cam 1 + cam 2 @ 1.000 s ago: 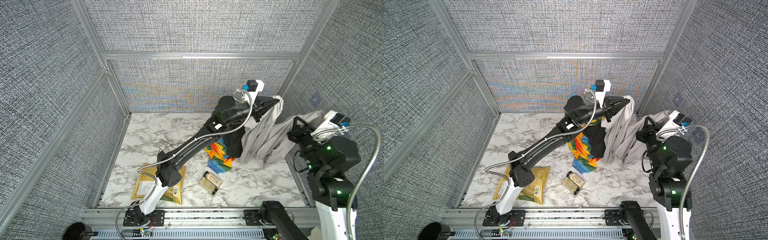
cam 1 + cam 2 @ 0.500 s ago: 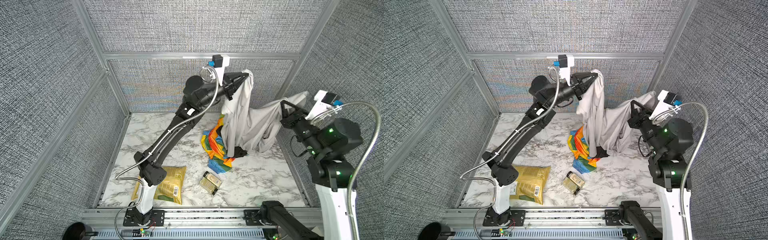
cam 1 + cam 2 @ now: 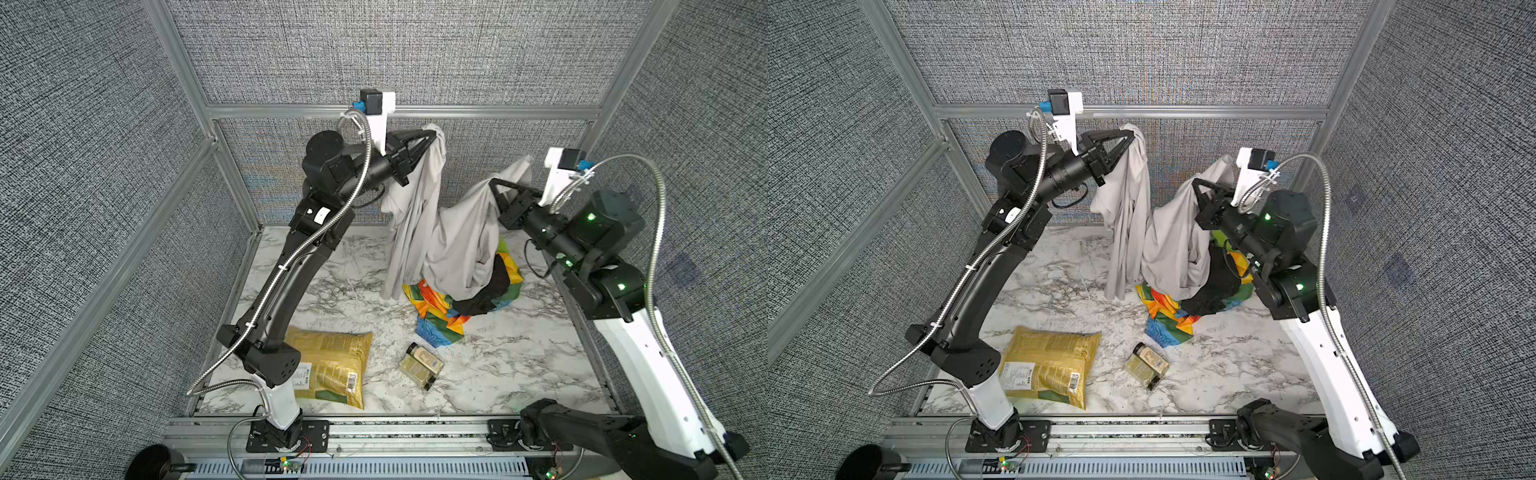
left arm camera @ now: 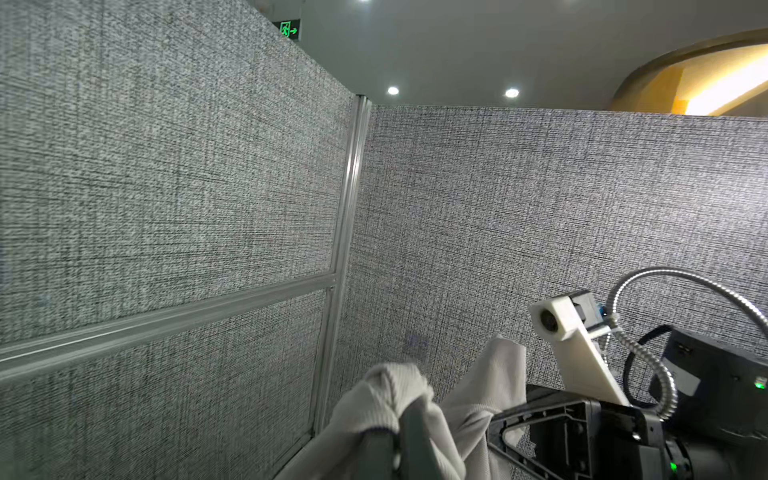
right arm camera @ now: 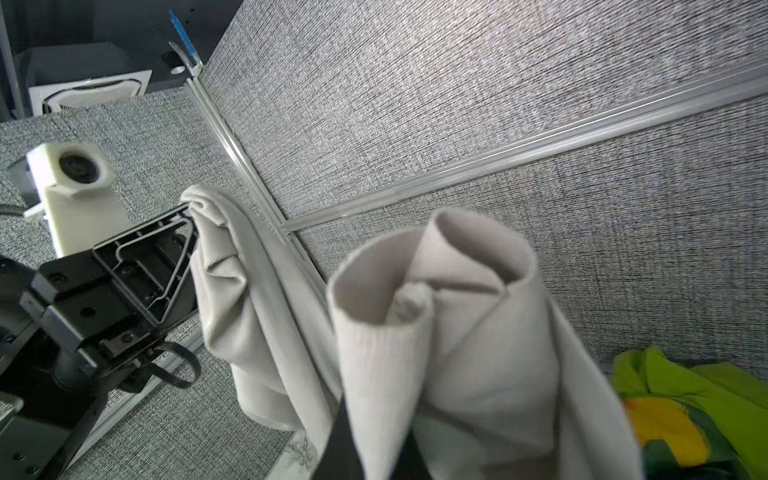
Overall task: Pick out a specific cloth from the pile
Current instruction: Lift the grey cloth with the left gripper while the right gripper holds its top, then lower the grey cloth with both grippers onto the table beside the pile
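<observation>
The cloth [image 3: 453, 241] hangs in the air above the pile [image 3: 446, 309], strung between both grippers. The left gripper [image 3: 434, 134] is clamped on one bunched end and the right gripper [image 3: 492, 183] on another. A second ago that cloth hung lower and farther right, already strung between the two grippers. Since then the left gripper has climbed and swung to the pile's left, and now it is up by the back wall's rail [image 3: 498, 111]. The right gripper has also risen and shifted left in the last half second, so it now sits above the pile's right part. The cloth has drawn out into two long drapes. Its left tail ends just beside the pile's left edge; its lowest fold sags onto the black cloth [image 3: 484, 291], and I cannot tell whether they touch. The rainbow cloth [image 3: 436, 316] has stayed crumpled on the desk [image 3: 519, 365]. In the left wrist view the cloth [image 4: 386, 395] wraps the closed gripper tips; the right wrist view shows it [image 5: 457, 316] rolled over that gripper. In front of the pile, the bag [image 3: 336, 365] and jar [image 3: 422, 365] have not moved, though more of the bag shows.
</observation>
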You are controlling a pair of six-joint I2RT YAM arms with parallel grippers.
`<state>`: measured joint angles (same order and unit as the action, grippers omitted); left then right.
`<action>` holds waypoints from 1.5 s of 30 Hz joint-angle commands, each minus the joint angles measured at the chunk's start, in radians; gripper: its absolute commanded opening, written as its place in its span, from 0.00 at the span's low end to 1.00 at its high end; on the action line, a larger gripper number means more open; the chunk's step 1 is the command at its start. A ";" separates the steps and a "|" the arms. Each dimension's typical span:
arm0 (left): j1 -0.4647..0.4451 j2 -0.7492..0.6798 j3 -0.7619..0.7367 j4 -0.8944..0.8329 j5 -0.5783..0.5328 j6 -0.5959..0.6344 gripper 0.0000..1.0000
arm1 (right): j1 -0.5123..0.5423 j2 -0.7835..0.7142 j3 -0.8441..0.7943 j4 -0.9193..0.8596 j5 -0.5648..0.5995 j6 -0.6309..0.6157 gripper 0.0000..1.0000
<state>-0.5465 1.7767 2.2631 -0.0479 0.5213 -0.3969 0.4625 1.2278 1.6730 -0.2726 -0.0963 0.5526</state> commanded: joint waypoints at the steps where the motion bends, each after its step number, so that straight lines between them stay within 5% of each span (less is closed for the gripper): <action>1: 0.047 -0.046 -0.031 -0.011 0.027 0.024 0.00 | 0.065 0.055 0.045 0.065 0.067 -0.049 0.00; 18: 0.381 -0.192 -0.362 0.089 0.149 -0.037 0.00 | 0.231 0.508 0.383 -0.022 -0.010 -0.097 0.00; 29: 0.417 -0.135 -0.451 0.110 0.118 0.025 0.00 | 0.255 0.688 0.460 -0.037 -0.073 -0.094 0.00; 45: 0.519 -0.290 -0.955 0.191 0.083 0.089 0.00 | 0.296 0.878 0.401 0.082 -0.242 -0.035 0.00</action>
<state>-0.0402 1.5085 1.3491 0.0731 0.5880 -0.3408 0.7555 2.0834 2.0857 -0.2932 -0.2859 0.4862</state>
